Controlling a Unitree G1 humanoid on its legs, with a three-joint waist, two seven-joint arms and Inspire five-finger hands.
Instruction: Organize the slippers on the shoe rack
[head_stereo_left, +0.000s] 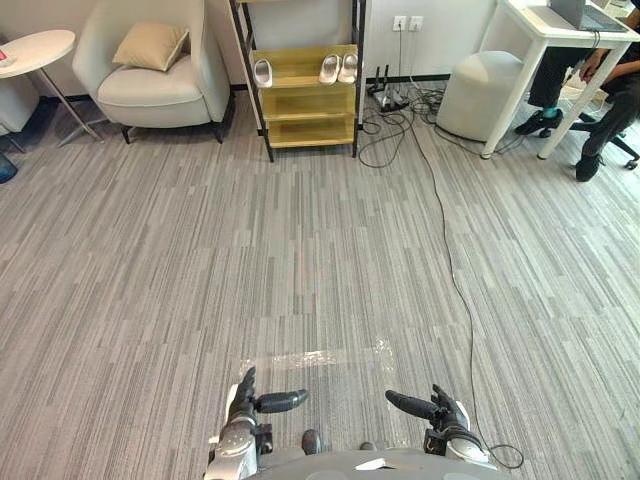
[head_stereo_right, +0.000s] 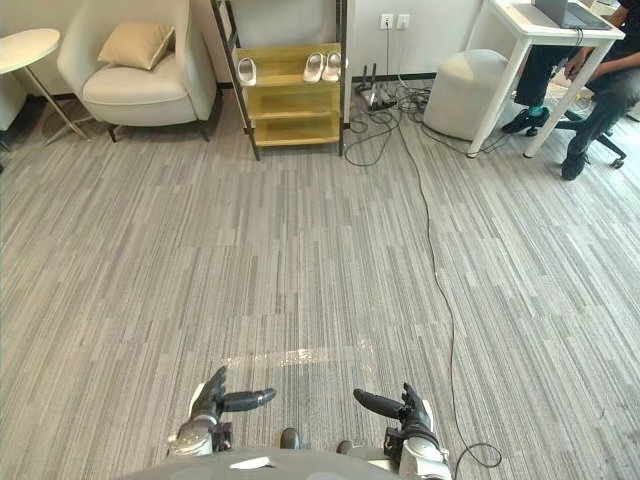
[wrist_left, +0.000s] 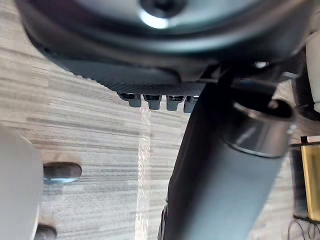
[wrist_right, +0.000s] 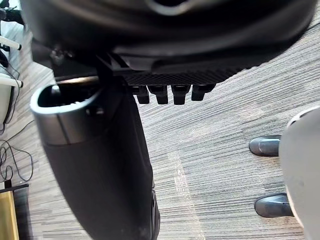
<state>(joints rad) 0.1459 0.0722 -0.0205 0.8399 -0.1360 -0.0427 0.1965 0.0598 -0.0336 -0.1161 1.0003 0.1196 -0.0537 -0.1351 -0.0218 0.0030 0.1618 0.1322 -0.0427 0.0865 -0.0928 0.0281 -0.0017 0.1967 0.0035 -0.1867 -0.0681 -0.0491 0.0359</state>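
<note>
Striped carpet (head_stereo_left: 300, 250). On the far rack's (head_stereo_left: 305, 105) third shelf from the bottom lie one slipper (head_stereo_left: 262, 72) at left and a pair (head_stereo_left: 330, 68) at right, long axes near-far; toe direction unclear. Near, the left hand (head_stereo_left: 240, 405) and right hand (head_stereo_left: 447, 412) are empty; wrist views show their fingers (wrist_left: 150, 101) straight.

Far ahead of the dark left hand (head_stereo_left: 243, 400), the black-framed shoe rack with yellow wooden shelves (head_stereo_left: 305, 100) gets chopped off by the top edge, so its upper part can't be made out. The white slippers (head_stereo_left: 330, 68) on it are too small for fine detail to be told. Well past the dark right hand (head_stereo_left: 440, 408), the seated person in dark trousers (head_stereo_left: 600, 90) and the white desk (head_stereo_left: 545, 30) are cut off by the frame.
</note>
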